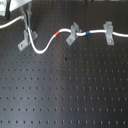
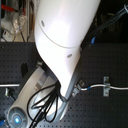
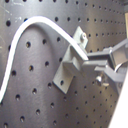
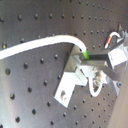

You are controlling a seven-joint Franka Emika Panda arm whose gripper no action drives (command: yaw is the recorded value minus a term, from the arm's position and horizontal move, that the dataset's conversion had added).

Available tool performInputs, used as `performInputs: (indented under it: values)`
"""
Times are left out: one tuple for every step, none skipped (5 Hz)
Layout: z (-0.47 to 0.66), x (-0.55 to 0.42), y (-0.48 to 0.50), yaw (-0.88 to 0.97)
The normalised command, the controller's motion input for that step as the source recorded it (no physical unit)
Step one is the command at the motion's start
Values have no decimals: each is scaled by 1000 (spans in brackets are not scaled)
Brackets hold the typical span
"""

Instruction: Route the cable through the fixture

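The white cable (image 1: 41, 50) comes in from the first exterior view's left, sags in a loop, then runs right past its red band (image 1: 59, 33) and blue band (image 1: 86, 33). The grey forked fixture (image 1: 24, 39) stands at the first exterior view's upper left, and the cable is held above its fork. My gripper (image 1: 26, 19) is just above it, shut on the cable. In both wrist views the fixture (image 3: 69, 62) (image 4: 70, 82) sits right in front of the fingertips (image 3: 95, 64), with the cable (image 3: 30, 25) (image 4: 45, 44) arching to them. In the second exterior view the arm hides this.
Two more grey clips (image 1: 73, 34) (image 1: 108, 31) carry the cable further right on the black hole-grid board (image 1: 65, 90). In the second exterior view the white arm (image 2: 62, 40) fills the middle; one clip (image 2: 105, 86) with cable shows at the second exterior view's right.
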Motion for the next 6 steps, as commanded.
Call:
performInputs:
  values:
    - [3, -100, -67, 0]
    - [9, -320, 4, 0]
    - [11, -405, 47, 0]
    - [-13, 0, 0, 0]
    - [196, -189, -65, 0]
    - [34, -214, -13, 0]
